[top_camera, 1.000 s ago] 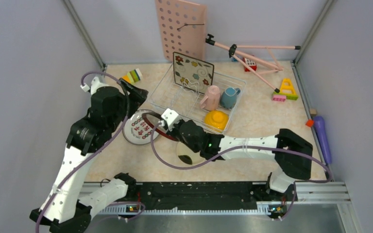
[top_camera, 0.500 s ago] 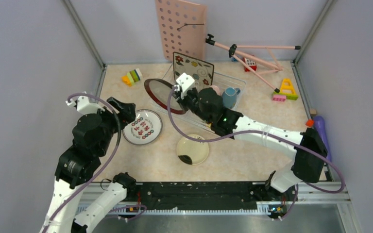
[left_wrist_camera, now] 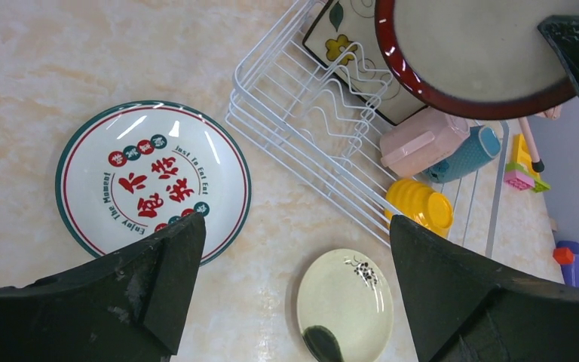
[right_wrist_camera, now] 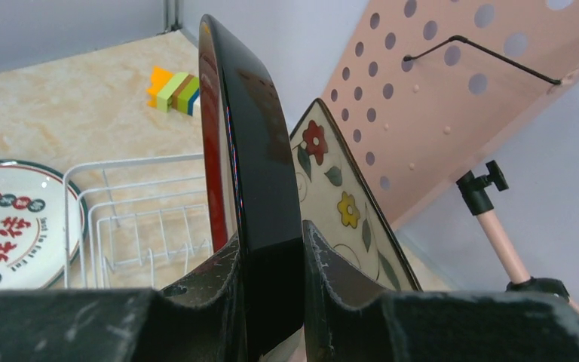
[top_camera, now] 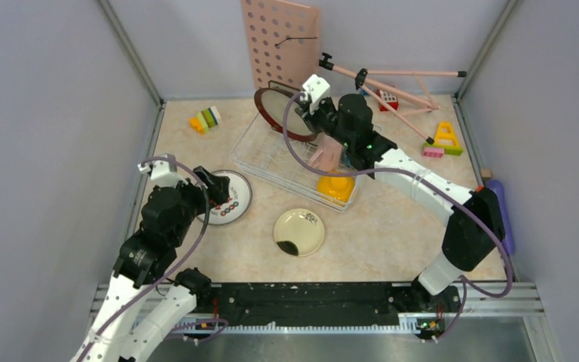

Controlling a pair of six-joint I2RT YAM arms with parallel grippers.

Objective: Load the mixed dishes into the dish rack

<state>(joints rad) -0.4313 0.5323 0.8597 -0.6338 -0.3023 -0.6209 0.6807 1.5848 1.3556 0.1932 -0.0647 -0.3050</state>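
Right wrist view shows the right gripper (right_wrist_camera: 271, 249) pinched tight on the rim of the dark-red-rimmed plate (right_wrist_camera: 250, 143). The plate stands up on its edge in the air, over the far end of the dish rack (right_wrist_camera: 132, 219). It is just beside the square flowered plate (right_wrist_camera: 332, 188) that leans in the rack. I cannot tell if the 2 plates touch.

This plate looks hard, shiny and smooth, so I think it can slip and can chip or crack if it bumps the wires. It is probably a bit heavy for such a small pinch, so it may swing. The rim is the best place to hold it, and that is where the 2 fingers are.

A pink cup (left_wrist_camera: 422, 139), a blue cup (left_wrist_camera: 464, 151) and a yellow bowl (left_wrist_camera: 422, 207) sit in the rack.

The left gripper (left_wrist_camera: 294, 234) is spread wide and holds nothing. It hangs over the desk (top_camera: 392, 219), above the white plate with red marks (left_wrist_camera: 151, 181). The cream plate (left_wrist_camera: 343, 302) lies flat nearby. Flat plates are hard to grab, so 1 finger should go under the rim.
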